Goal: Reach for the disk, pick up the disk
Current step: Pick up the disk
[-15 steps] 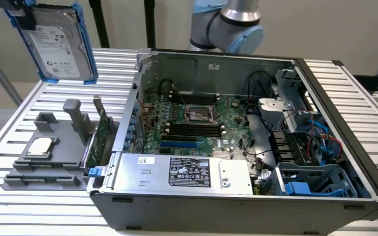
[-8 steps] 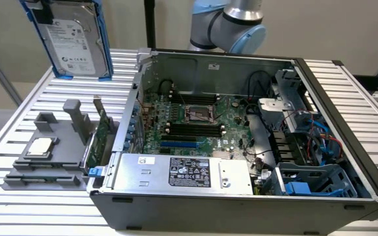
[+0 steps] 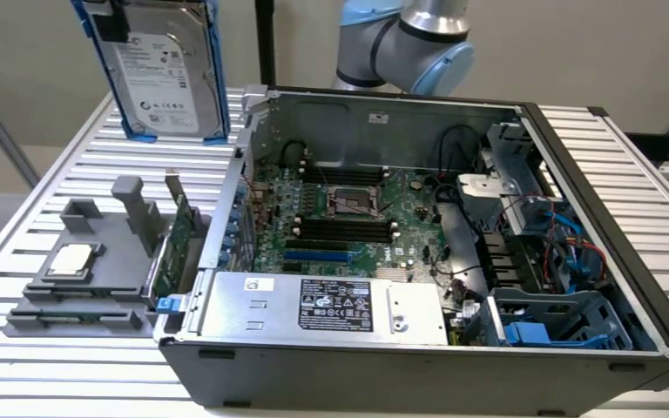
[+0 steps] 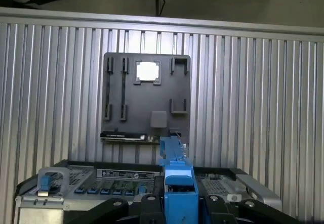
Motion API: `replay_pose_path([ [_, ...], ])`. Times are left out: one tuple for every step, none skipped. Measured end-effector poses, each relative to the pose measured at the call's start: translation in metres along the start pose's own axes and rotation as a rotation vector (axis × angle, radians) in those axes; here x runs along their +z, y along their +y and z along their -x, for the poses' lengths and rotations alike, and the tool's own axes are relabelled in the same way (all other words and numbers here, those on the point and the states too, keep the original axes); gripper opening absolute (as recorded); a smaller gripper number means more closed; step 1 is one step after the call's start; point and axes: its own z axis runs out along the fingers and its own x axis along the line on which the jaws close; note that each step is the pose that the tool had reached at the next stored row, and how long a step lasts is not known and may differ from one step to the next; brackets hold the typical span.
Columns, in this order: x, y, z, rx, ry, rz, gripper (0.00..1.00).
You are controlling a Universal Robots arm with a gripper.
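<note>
— What has your pincer got?
— Your pincer [image 4: 180, 208] is clamped on the disk [image 3: 163, 70], which hangs upright above the table [image 3: 44, 157], beside the open computer case [image 3: 428, 226].

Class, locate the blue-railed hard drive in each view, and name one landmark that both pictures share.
Exterior view: the disk stands upright in the air at the exterior view's upper left, label towards the camera.
Wrist view: the disk shows edge-on as a blue rail, clamped in the gripper.
Shared landmark: the grey tray carrying the square silver chip.
</note>
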Motion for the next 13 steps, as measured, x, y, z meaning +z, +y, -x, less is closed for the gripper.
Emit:
replay_pose_path([
  [-0.0008,-0.0048,-0.002,0.0,-0.0003,0.0,0.33],
  [-0.0014,-0.009,-0.003,0.0,-0.0005,0.0,0.33],
  [-0.002,-0.0135,-0.005,0.0,-0.0006,0.0,0.33],
  [-0.0025,-0.0183,-0.006,0.0,-0.0008,0.0,0.33],
  [-0.0028,-0.0226,-0.008,0.0,-0.0011,0.0,0.33],
  [-0.003,-0.0271,-0.009,0.0,-0.0015,-0.0001,0.33],
  [-0.0033,-0.0315,-0.011,0.0,-0.0018,-0.0001,0.33],
  [-0.0036,-0.0363,-0.012,0.0,-0.0021,0.0,0.33],
  [-0.0039,-0.0408,-0.014,0.0,-0.0024,-0.0001,0.33],
  [-0.0042,-0.0452,-0.016,0.0,-0.0026,0.0,0.33],
  [-0.0044,-0.0497,-0.017,0.0,-0.0028,-0.0001,0.33],
  [-0.0047,-0.0541,-0.019,0.0,-0.0031,-0.0001,0.33],
  [-0.005,-0.0586,-0.02,0.0,-0.0032,0.0,0.33],
])
